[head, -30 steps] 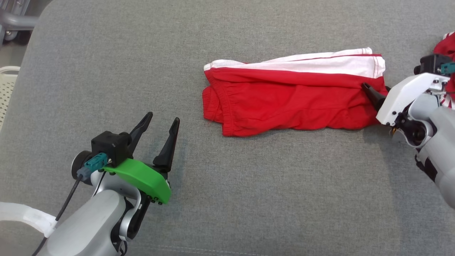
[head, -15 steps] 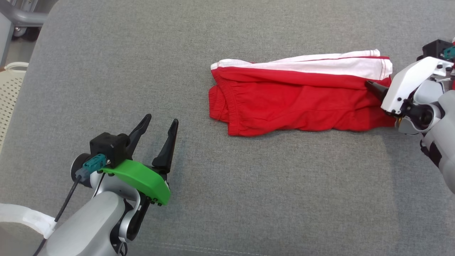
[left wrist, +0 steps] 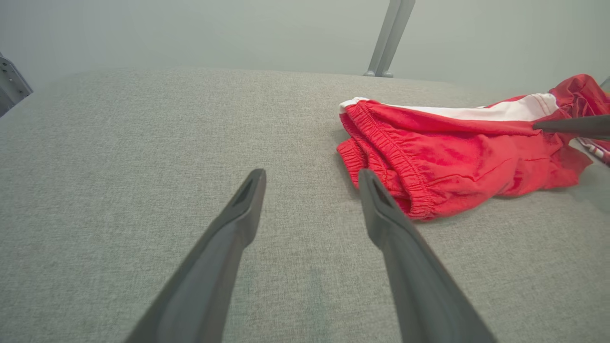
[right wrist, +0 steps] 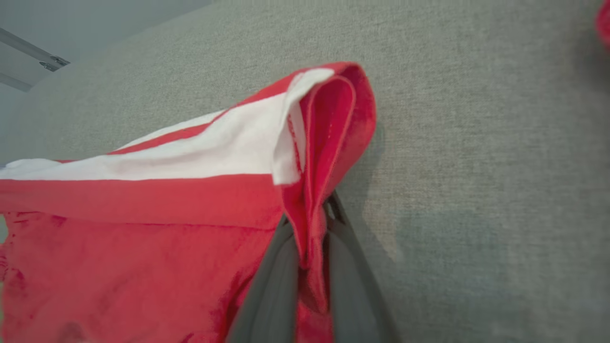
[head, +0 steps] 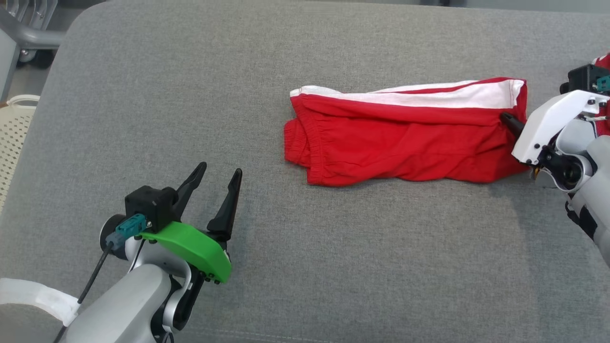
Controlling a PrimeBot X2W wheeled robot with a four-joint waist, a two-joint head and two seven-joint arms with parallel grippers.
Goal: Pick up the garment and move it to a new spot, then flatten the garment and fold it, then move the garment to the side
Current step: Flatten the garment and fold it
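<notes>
garment: red shorts folded long, lying toward the cushion's right edge, waistband end pointing left.
why so: looks already folded; the end grip probably serves to drag it aside.
right gripper: clamped on the hem at the garment's right end, cloth bunched between the fingers.
left gripper: wide apart, holding nothing, over bare cushion toward the front-left, well clear of the garment.
</notes>
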